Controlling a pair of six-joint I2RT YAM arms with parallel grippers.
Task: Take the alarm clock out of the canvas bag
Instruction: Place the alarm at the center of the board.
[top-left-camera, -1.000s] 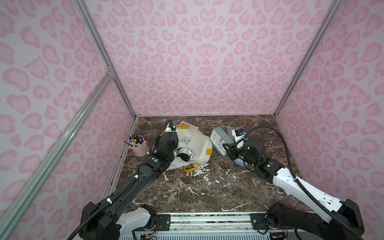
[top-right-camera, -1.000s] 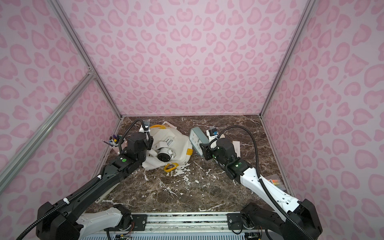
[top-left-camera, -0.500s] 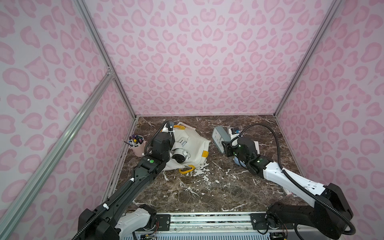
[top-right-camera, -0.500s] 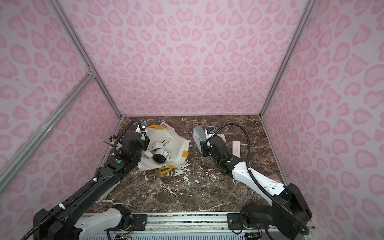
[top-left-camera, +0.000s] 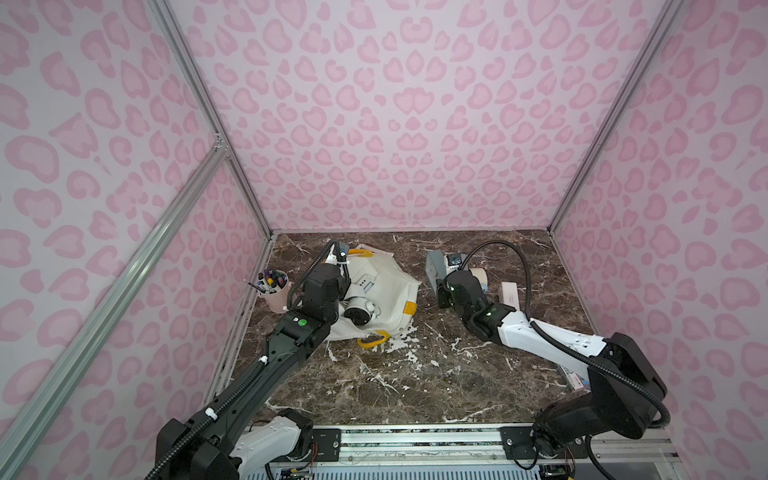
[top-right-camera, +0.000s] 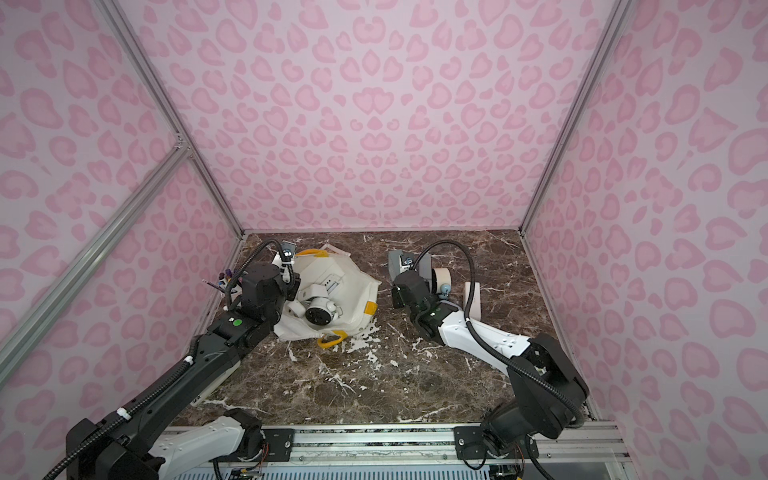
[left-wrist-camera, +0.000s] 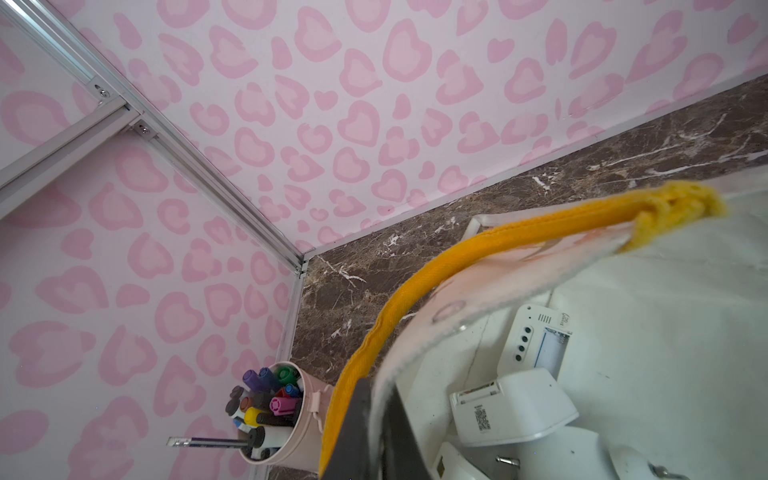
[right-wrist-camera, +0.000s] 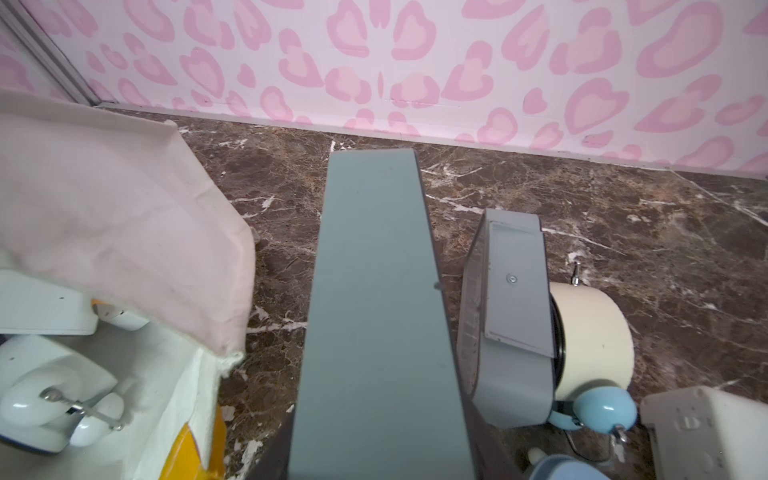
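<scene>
The off-white canvas bag (top-left-camera: 386, 286) (top-right-camera: 353, 286) lies at the back left of the table with its mouth open. My left gripper (top-left-camera: 338, 266) (left-wrist-camera: 376, 399) is shut on its rim (left-wrist-camera: 478, 299), next to the yellow handle (left-wrist-camera: 415, 291). Inside the bag lie white alarm clocks: a round one (top-left-camera: 359, 313) (top-right-camera: 318, 316) and a boxy one (left-wrist-camera: 511, 407). My right gripper (top-left-camera: 442, 286) (right-wrist-camera: 380, 457) is shut on a grey rectangular alarm clock (top-left-camera: 434, 266) (top-right-camera: 395, 262) (right-wrist-camera: 374, 311), outside the bag and to its right.
Just right of the held clock stand another grey clock (right-wrist-camera: 511, 324), a cream round clock with blue bells (right-wrist-camera: 590, 332) (top-left-camera: 478, 276) and a white boxy clock (top-left-camera: 509, 293). A pink pen bucket (top-left-camera: 276, 293) (left-wrist-camera: 274, 415) sits by the left wall.
My right arm has carried the grey clock further toward the back, beside the clocks on the table. The left arm has stayed almost still, still holding the bag's rim.
</scene>
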